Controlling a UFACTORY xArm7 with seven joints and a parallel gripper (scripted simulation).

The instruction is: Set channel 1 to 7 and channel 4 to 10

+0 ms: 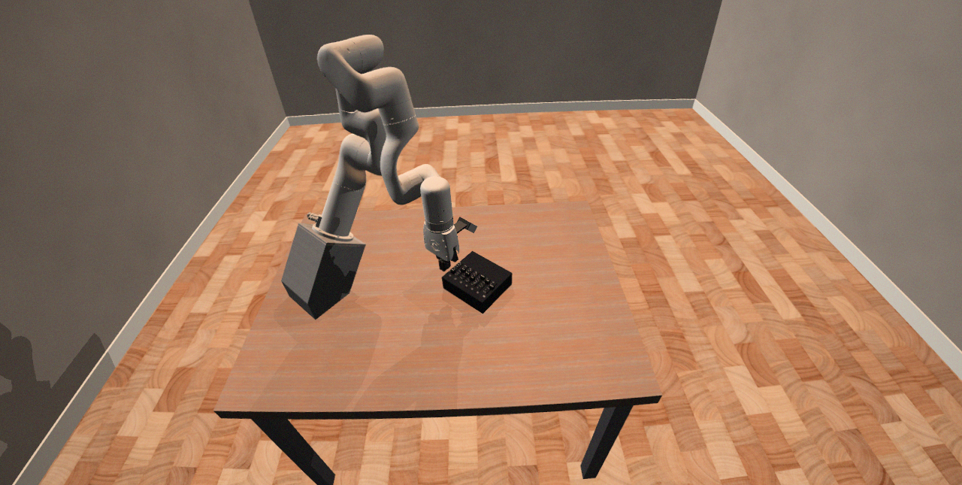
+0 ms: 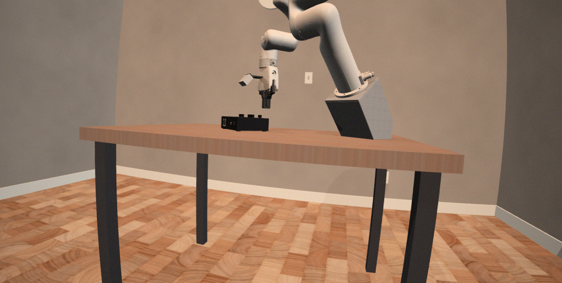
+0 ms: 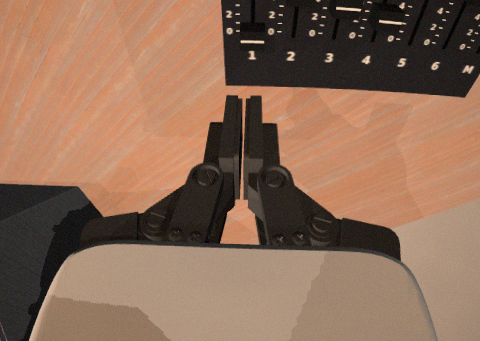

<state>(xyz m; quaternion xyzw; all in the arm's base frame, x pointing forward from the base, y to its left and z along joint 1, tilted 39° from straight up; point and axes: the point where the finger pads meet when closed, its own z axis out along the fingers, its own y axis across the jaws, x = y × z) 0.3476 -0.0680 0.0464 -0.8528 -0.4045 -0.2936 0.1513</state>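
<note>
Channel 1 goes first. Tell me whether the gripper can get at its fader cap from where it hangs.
Probably yes. The shut gripper hangs above the table just short of the desk, nearly in line with the channel 1 cap, with nothing between them.

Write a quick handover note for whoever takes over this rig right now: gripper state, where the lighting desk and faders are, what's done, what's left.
Gripper: shut, holding nothing, hanging above the table just short of the desk's channel 1 end.
Lighting desk: flat on the table.
Channel 1 fader: down near 0. Channel 4 fader: low, around 2.
Done: neither channel set.
Left: push channel 1 up to 7, channel 4 up to 10, leave the other faders alone.
</note>
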